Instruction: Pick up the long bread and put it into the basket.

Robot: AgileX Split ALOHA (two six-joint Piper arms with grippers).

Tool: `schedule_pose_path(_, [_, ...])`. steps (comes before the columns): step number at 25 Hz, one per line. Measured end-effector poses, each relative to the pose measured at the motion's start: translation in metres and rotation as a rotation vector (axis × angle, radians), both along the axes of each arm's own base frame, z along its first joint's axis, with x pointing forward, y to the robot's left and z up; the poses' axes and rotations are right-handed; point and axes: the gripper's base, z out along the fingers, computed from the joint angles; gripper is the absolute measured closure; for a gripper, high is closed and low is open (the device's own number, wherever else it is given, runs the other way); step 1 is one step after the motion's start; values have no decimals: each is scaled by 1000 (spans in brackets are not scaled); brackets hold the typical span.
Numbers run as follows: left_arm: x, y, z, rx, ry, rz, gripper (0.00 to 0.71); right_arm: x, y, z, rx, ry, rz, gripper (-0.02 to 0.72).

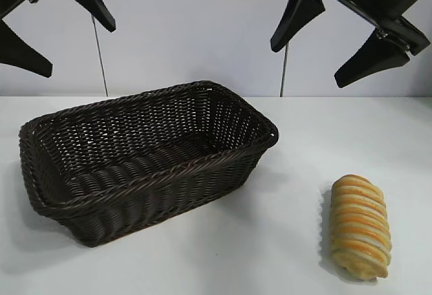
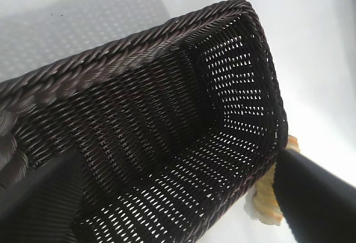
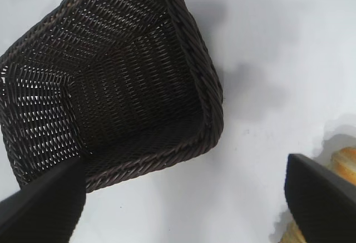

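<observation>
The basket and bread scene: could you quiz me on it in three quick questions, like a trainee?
1. True or false: the long bread lies inside the basket.
2. In the exterior view, on which side of the basket does the bread lie? A) left B) right
3. Fill in: the jaws of the left gripper and the right gripper stand ____.

Key: 1 false, it lies on the table; 2 B; 3 open, holding nothing.

The ridged golden long bread (image 1: 360, 227) lies flat on the table, well apart from the dark wicker basket (image 1: 145, 160).
</observation>
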Motion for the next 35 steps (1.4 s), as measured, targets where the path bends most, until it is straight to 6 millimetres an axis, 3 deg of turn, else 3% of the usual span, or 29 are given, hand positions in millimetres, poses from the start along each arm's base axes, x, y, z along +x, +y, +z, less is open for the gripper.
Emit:
schedule_pose_path(30, [2,1,1,0,-24,17,41,-3,0,-1,0,26,15,8])
schedule_pose_path(35, [-3,11,-5,61,72,9,42,-3,0,-1,0,26,15,8])
